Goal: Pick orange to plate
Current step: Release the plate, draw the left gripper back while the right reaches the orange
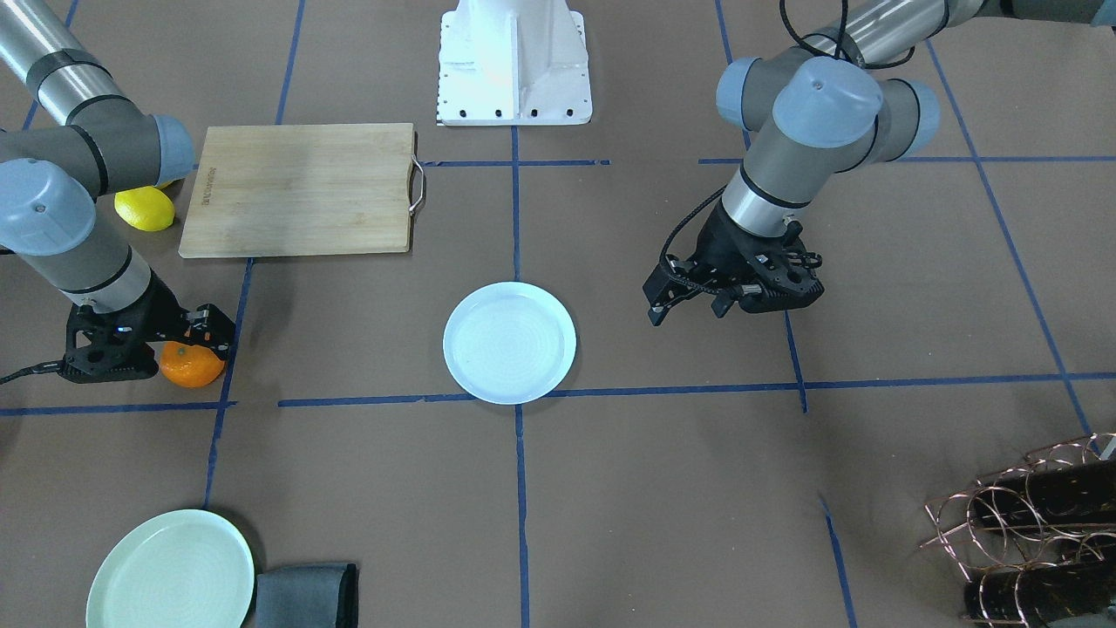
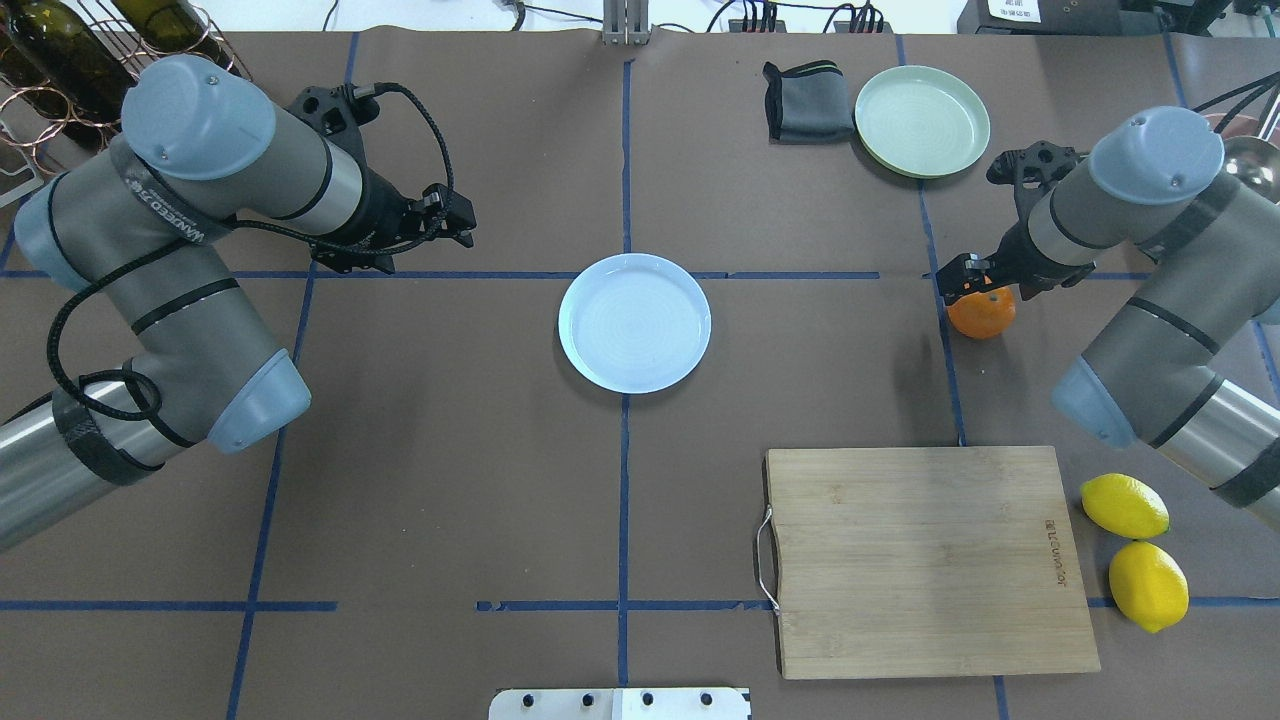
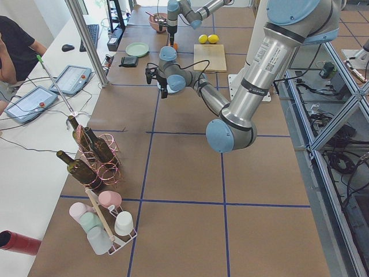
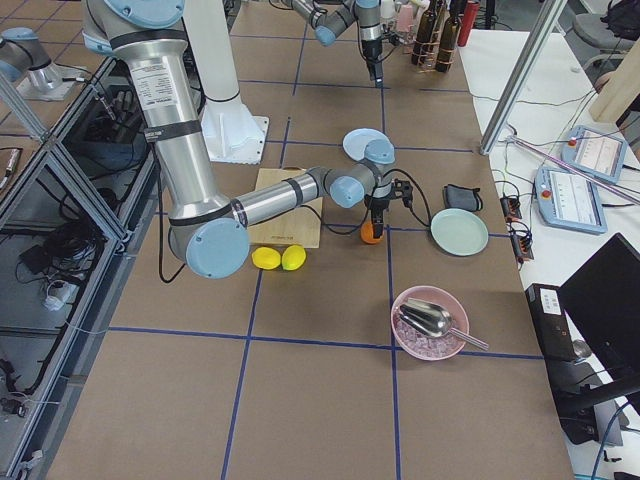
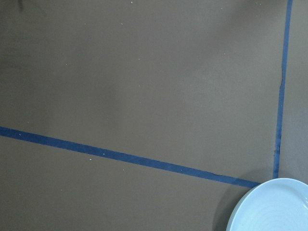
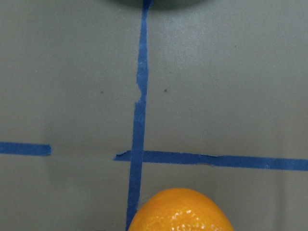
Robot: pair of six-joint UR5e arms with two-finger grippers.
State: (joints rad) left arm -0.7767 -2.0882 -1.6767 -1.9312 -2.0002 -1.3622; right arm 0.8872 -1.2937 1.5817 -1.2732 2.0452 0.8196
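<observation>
The orange [image 2: 982, 314] rests on the brown table at the right, beside a blue tape line. My right gripper [image 2: 975, 288] is down over it, with fingers on either side of its top [image 1: 192, 366]. I cannot tell whether they press on it. In the right wrist view the orange [image 6: 180, 211] fills the bottom centre. The pale bluish-white plate [image 2: 635, 322] lies empty at the table's centre [image 1: 510, 342], well left of the orange. My left gripper [image 2: 462, 222] hangs open and empty above the table, left of the plate [image 5: 274, 207].
A bamboo cutting board [image 2: 925, 560] lies near the robot's right side, with two lemons [image 2: 1125, 505] beside it. A mint-green plate [image 2: 922, 120] and a dark folded cloth [image 2: 805, 100] sit beyond the orange. A wine rack [image 2: 60, 60] stands far left. A pink bowl with a scoop [image 4: 430, 322] sits at the right end.
</observation>
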